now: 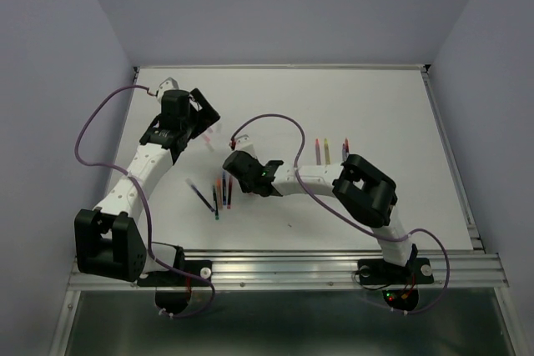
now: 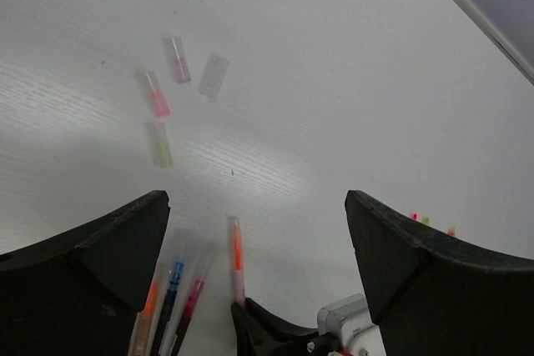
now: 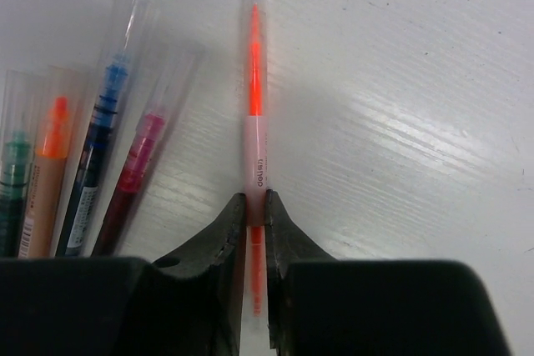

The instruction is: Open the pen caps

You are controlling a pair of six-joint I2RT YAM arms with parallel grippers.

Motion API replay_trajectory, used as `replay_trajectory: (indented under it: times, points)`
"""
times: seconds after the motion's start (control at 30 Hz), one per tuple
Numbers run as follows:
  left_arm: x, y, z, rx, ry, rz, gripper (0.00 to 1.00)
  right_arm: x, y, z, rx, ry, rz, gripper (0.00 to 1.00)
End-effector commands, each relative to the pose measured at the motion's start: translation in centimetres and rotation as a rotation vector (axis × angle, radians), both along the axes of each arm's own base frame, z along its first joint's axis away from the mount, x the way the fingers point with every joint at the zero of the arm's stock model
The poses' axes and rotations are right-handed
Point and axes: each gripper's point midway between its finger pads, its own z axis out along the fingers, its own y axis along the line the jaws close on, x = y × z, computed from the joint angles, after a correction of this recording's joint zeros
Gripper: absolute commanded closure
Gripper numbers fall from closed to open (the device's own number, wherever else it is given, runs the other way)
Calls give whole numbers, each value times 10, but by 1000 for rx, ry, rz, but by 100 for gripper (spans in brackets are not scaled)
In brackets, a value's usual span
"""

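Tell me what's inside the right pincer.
The right pincer clamps an orange pen. Past the grip, only a sliver shows in the gap, and its rear end is visible there.

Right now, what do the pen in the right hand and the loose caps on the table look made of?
The orange pen in the right hand: likely smooth plastic, clear at its far end, where the orange core shows through. The loose caps: probably tinted translucent plastic, the table showing through; finish blurred.
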Motion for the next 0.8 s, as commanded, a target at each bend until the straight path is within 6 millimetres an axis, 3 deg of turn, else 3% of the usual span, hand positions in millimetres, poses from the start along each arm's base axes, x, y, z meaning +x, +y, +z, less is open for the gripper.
replay_trajectory:
  times: [0.0, 0.13, 0.17, 0.27, 0.3, 0.33, 0.37, 0.47, 0.77]
  points:
    - [1, -20, 24, -49, -76, -105, 1, 27, -43, 7, -77, -61, -129, 99]
    - [-2, -42, 25, -97, -90, -203, 1, 50, -60, 31, -38, -94, -150, 99]
    - [-2, -47, 23, -102, -90, -215, 1, 54, -53, 47, 32, -102, -117, 99]
    - [-5, -72, 20, -105, -80, -281, 1, 53, -55, 55, 122, -78, -4, 99]
    - [-6, -78, 18, -107, -74, -297, 1, 52, -54, 61, 160, -80, 19, 99]
    - [-6, -84, 18, -112, -74, -310, 1, 54, -49, 81, 228, -107, 43, 99]
    - [-7, -92, 16, -121, -66, -328, 1, 47, -51, 78, 219, -97, 81, 99]
    - [-2, -110, 14, -142, -54, -368, 1, 41, -47, 100, 289, -125, 149, 99]
    - [0, -129, 11, -153, -43, -401, 3, 36, -48, 148, 437, -186, 199, 99]
